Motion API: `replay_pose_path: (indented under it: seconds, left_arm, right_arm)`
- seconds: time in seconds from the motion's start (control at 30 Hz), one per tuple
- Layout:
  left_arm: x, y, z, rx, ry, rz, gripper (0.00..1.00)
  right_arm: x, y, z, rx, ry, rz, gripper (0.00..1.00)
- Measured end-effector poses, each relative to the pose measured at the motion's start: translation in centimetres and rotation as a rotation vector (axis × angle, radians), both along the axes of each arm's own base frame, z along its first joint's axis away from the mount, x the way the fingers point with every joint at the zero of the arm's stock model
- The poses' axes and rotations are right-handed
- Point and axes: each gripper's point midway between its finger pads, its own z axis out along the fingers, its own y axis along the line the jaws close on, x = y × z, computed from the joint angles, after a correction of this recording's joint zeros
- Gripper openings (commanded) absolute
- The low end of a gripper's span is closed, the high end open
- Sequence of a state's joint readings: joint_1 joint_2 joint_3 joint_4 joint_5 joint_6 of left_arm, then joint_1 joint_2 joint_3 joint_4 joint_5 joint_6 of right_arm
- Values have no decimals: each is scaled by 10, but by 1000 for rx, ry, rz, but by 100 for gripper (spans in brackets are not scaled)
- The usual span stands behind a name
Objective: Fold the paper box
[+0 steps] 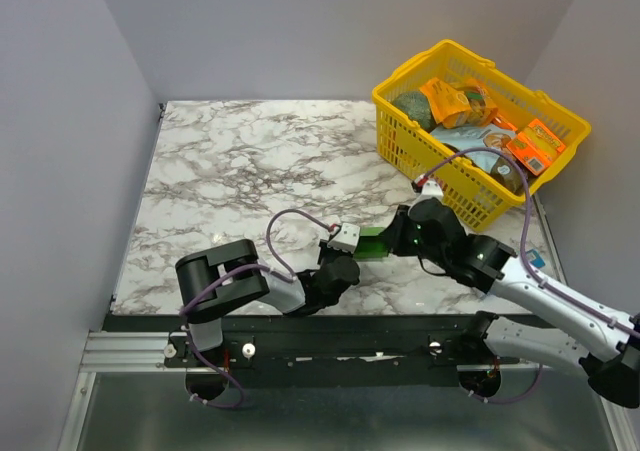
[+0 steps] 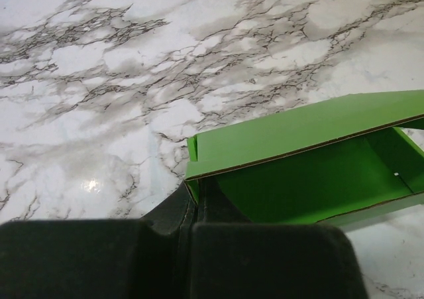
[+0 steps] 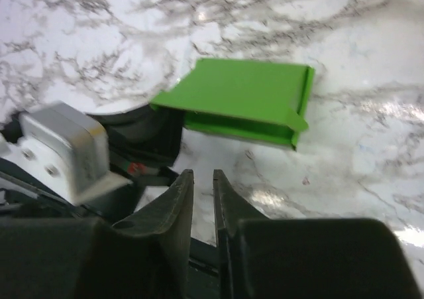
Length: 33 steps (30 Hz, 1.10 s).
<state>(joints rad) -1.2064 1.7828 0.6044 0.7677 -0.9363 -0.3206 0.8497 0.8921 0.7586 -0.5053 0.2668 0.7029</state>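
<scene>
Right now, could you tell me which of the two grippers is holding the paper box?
The left gripper: it is shut on the paper box at one corner; the right gripper sits clear, jaws slightly apart and empty.

A table (image 1: pixel 250 161) with a glossy white top, veined in grey like marble, is closed in by plain pale grey walls: a back wall (image 1: pixel 330 31), a left wall (image 1: pixel 60 171) and a right wall (image 1: pixel 605 61). A metal rail (image 1: pixel 120 351) (silver, slotted) lines its near edge. A glint (image 2: pixel 91 185) of light shows on the top.
</scene>
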Motion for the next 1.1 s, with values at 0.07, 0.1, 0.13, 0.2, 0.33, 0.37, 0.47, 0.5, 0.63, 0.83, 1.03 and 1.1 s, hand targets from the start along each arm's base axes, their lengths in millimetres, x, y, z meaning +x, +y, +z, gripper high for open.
replay_pose_path:
  seconds: [0.07, 0.1, 0.13, 0.2, 0.33, 0.37, 0.47, 0.5, 0.63, 0.83, 1.03, 1.1]
  left_arm:
    - [-2, 0, -2, 11, -11, -5, 0]
    - [-4, 0, -3, 18, -17, -8, 0]
    - [-5, -1, -3, 25, -23, -11, 0]
    - [-6, -2, -4, 38, -29, -17, 0]
    - [-10, -3, -6, 60, -35, -26, 0]
    - [-11, -3, -7, 64, -35, -26, 1]
    - [-14, -3, -9, 80, -32, -31, 19]
    - [-16, -2, -11, 92, -28, -35, 26]
    - [-19, 0, -17, 137, -16, -46, 47]
    - [-23, 4, -19, 183, 6, -65, 72]
    - [-33, 10, -16, 208, 38, -125, 88]
    - [-36, 10, -15, 213, 52, -150, 92]
  right_arm:
    - [11, 16, 9, 21, -10, 7, 25]
    - [17, 22, 10, 30, -17, 8, 25]
    - [21, 27, 9, 34, -21, 8, 25]
    - [30, 36, 0, 28, -17, 8, 25]
    - [42, 50, -27, -8, 17, 7, 25]
    - [44, 52, -36, -16, 32, 5, 25]
    - [40, 50, -64, -42, 82, -2, 25]
    - [38, 48, -72, -46, 95, -6, 25]
    - [37, 49, -88, -30, 124, -26, 25]
    - [42, 53, -96, -18, 135, -49, 25]
    - [44, 56, -101, -9, 144, -60, 25]
    - [44, 56, -103, -11, 148, -64, 25]
